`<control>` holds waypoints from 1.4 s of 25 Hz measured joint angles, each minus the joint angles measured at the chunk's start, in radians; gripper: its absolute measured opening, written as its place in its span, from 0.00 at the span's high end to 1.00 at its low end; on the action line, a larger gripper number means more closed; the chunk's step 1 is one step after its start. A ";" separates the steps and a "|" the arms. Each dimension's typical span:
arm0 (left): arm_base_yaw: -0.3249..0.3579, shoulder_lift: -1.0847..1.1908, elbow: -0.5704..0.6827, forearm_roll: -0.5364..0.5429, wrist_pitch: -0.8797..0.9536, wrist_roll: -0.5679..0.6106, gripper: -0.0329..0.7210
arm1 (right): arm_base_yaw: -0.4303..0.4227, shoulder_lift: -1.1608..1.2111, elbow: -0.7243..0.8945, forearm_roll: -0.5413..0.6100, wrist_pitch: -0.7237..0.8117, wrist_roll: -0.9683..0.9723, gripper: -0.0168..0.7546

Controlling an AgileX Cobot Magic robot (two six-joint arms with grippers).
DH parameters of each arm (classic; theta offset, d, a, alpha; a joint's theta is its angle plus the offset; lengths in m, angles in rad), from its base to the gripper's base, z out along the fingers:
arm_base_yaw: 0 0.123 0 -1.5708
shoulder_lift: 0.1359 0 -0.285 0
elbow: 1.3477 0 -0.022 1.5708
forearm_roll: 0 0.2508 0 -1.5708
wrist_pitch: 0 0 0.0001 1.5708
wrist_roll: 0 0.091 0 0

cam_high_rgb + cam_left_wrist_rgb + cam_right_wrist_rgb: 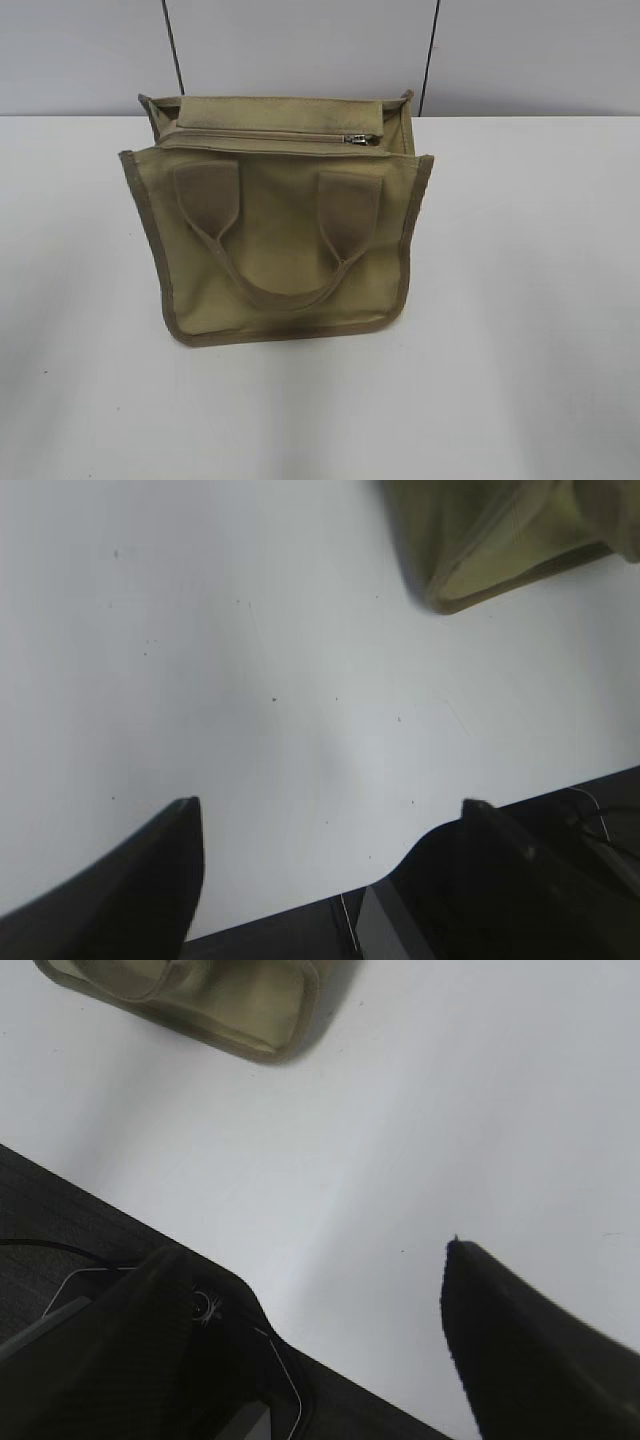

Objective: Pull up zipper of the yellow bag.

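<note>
Pulling the zipper unbraced, you risk dragging the yellow bag; left gripper and right gripper gape empty, pull at 1 o'clock.

Yellow bag standing on white table, roughly centre, front face toward camera and leaning forward. Olive-khaki canvas, darker brownish trim along side and bottom edges. Two handle straps sewn on front face, joined in a drooping loop lying flat against the fabric. Top panel visible behind front edge, zipper running left to right across it. Silver pull at right end of the zip line. Bag top sides flared outward at both corners. Grey wall panels behind, two dark vertical seams. No arms or grippers in frame.
</note>
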 joint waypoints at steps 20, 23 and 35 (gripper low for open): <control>-0.002 -0.892 0.331 -0.015 0.022 0.024 0.23 | 0.000 -0.562 0.325 0.004 0.138 0.049 0.22; -0.002 -0.918 0.354 -0.020 -0.042 0.024 0.24 | 0.000 -0.562 0.326 -0.015 0.078 0.050 0.22; -0.002 -0.915 0.367 -0.027 -0.069 0.024 0.25 | 0.000 -0.561 0.374 -0.029 0.048 0.052 0.22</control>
